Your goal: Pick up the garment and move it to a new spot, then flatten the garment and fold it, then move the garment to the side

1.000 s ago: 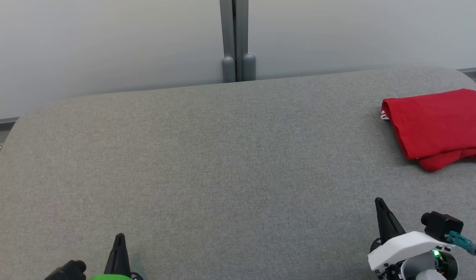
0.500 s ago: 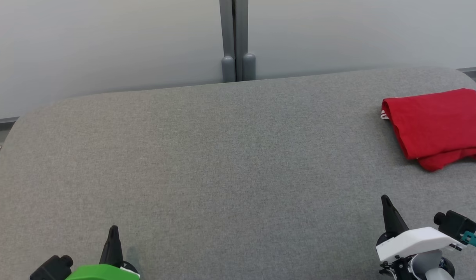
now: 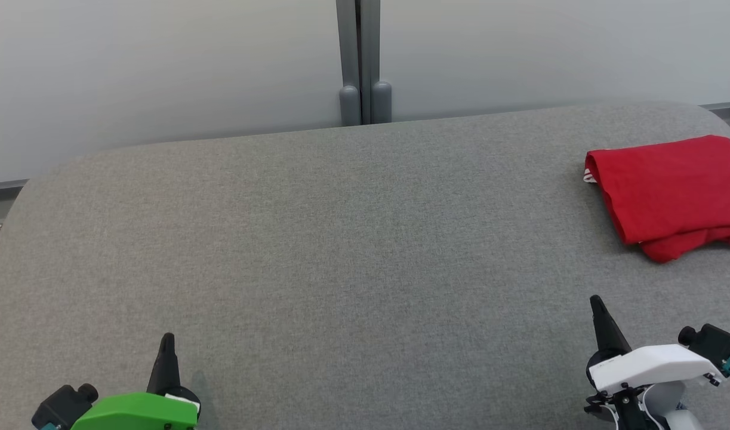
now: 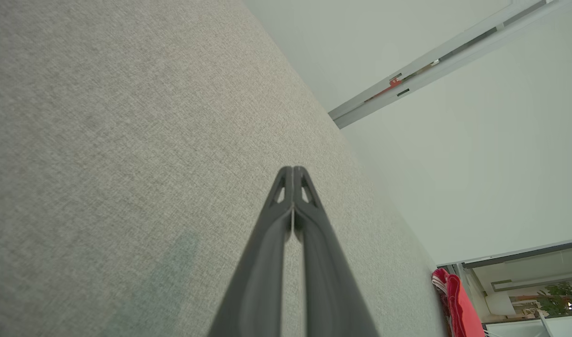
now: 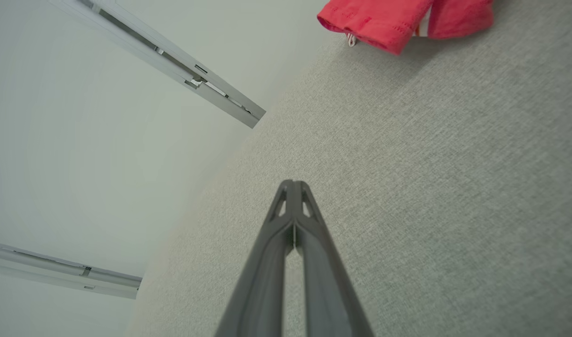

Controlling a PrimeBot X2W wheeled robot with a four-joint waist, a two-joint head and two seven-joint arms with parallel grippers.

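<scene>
Grey fabric surface [image 3: 365, 239] before a pale wall [image 3: 162, 71]. Left gripper [image 3: 167, 341], lower left: fingers pressed together, holding nothing. Right gripper [image 3: 596, 303], lower right: likewise clenched on nothing. Folded red garment [image 3: 669, 191] lies far right, well apart from both.

A wide table [image 3: 317, 239] covered in grey woven fabric, its far corners rounded, carries one folded red cloth garment [image 3: 669, 185] lying flat near its far right corner.
</scene>
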